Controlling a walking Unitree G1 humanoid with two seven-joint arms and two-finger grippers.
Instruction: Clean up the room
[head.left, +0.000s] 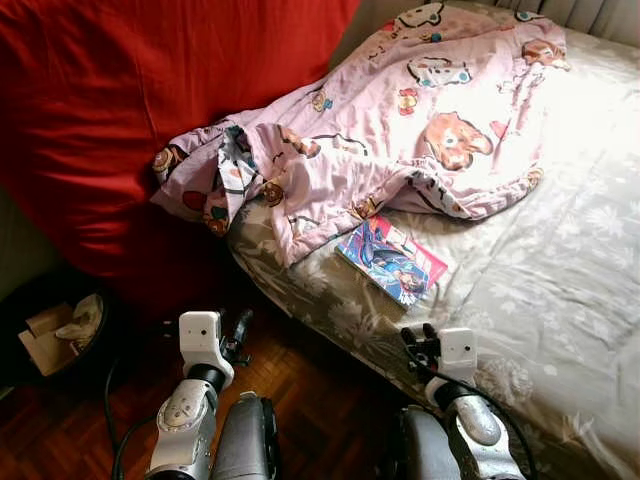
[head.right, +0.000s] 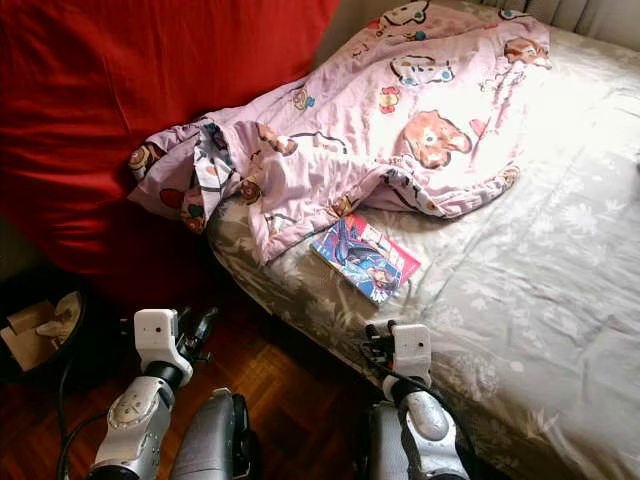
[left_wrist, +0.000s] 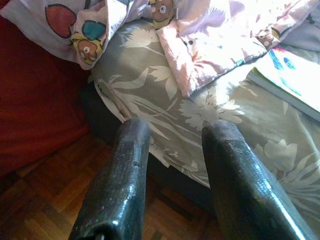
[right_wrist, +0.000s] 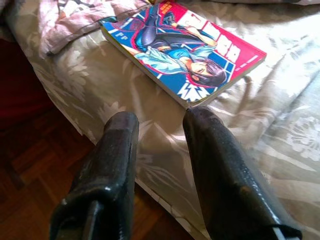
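The thin, glossy comic book on the grey floral bedsheet looks light and slippery, best pinched at its near edge by the right gripper, fingers apart and empty.

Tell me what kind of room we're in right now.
Most likely a bedroom: a bed with a floral sheet, a rumpled pink cartoon blanket, and a comic book lying near the bed's edge, above parquet flooring.

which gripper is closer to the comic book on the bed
Right. The right gripper hovers at the bed's edge just short of the comic book; the left gripper is over the floor, farther off.
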